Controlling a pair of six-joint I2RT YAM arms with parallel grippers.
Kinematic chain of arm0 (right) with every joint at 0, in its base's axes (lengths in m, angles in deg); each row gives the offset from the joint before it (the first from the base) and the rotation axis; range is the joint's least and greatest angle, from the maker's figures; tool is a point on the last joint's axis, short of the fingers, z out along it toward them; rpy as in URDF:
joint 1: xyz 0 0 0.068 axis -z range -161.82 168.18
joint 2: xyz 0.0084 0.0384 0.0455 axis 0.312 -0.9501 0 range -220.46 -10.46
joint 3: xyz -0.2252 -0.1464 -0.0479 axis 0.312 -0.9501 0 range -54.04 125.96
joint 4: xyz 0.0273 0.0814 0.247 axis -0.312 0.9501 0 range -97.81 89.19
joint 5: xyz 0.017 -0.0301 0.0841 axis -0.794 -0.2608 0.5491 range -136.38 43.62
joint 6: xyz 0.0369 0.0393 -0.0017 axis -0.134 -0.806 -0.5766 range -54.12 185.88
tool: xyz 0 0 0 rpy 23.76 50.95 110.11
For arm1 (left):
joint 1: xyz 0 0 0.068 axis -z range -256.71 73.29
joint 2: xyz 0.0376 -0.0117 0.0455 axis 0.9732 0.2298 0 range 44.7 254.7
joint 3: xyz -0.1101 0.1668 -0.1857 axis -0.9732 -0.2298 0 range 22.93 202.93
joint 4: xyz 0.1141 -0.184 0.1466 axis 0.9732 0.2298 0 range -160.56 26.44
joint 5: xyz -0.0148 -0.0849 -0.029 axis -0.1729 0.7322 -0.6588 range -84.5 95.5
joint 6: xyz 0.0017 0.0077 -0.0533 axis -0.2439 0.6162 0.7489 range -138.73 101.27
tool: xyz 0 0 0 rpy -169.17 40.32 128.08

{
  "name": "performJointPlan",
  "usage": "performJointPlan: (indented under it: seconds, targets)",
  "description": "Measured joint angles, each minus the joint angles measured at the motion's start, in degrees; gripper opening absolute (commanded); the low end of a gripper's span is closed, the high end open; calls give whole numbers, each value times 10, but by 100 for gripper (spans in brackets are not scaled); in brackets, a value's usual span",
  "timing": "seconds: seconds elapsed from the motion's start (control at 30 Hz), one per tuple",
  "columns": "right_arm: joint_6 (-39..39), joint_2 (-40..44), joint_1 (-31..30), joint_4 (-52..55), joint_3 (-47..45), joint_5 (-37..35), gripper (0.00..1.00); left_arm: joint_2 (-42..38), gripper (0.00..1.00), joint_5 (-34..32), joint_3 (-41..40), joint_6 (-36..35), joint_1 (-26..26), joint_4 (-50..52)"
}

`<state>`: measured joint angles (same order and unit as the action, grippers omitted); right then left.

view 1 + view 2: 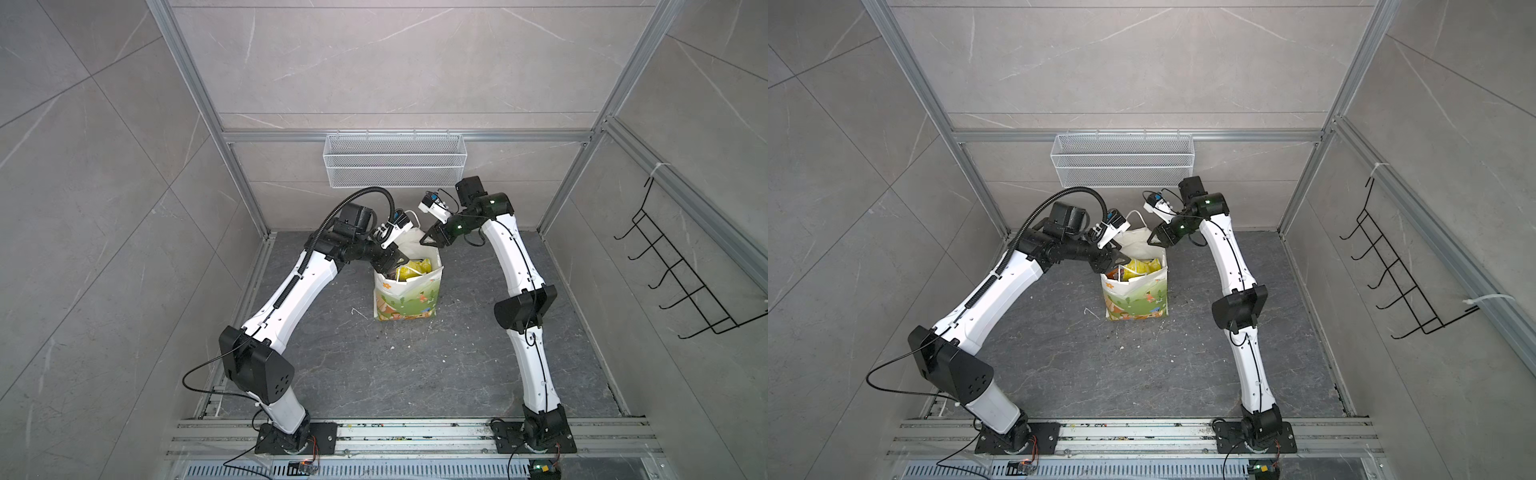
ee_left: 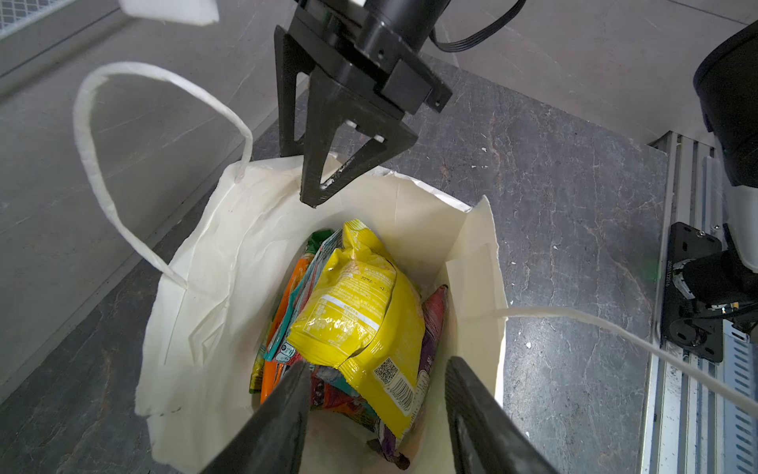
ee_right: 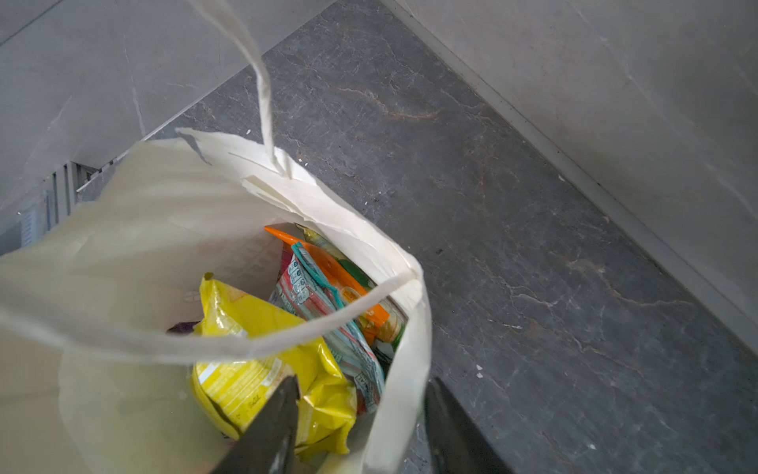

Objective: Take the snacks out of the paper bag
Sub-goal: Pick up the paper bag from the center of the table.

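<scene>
Dark tabletop bears the paper bag; pale flecks, perhaps crumbs.

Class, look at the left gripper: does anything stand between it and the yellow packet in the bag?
Nothing visible does. The left gripper hangs open over the yellow packet; the cord handle runs off to one side.

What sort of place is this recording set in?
Probably a robot test cell dressed as a home corner: aluminium framing holds stone-look wall panels and carries a white wire mesh basket and a black hook rack.
</scene>
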<state>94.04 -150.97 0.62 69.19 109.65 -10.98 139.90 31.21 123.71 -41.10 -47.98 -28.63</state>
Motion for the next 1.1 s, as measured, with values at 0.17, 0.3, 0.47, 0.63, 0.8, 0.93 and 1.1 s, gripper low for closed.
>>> performJointPlan:
  seconds: [0.17,0.3,0.47,0.63,0.8,0.93,1.1]
  targets:
    - [12,0,-7,-7,0,-11,24,-9,57,0,-12,0,0,-3]
    - [17,0,-12,-7,0,-14,14,-13,57,0,-19,-1,0,-5]
    - [19,0,-17,-7,0,-31,8,-24,59,-1,-26,-5,0,-9]
    - [20,0,-19,-7,0,-55,2,-40,59,-2,-39,-7,0,-16]
    - [11,0,-21,-20,0,-81,0,-41,59,-6,-42,-9,0,-21]
    - [-1,0,-23,-30,0,-97,0,-39,59,-13,-40,-16,0,-23]
    - [-15,6,-23,-33,1,-97,0,-29,59,-22,-28,-22,0,-27]
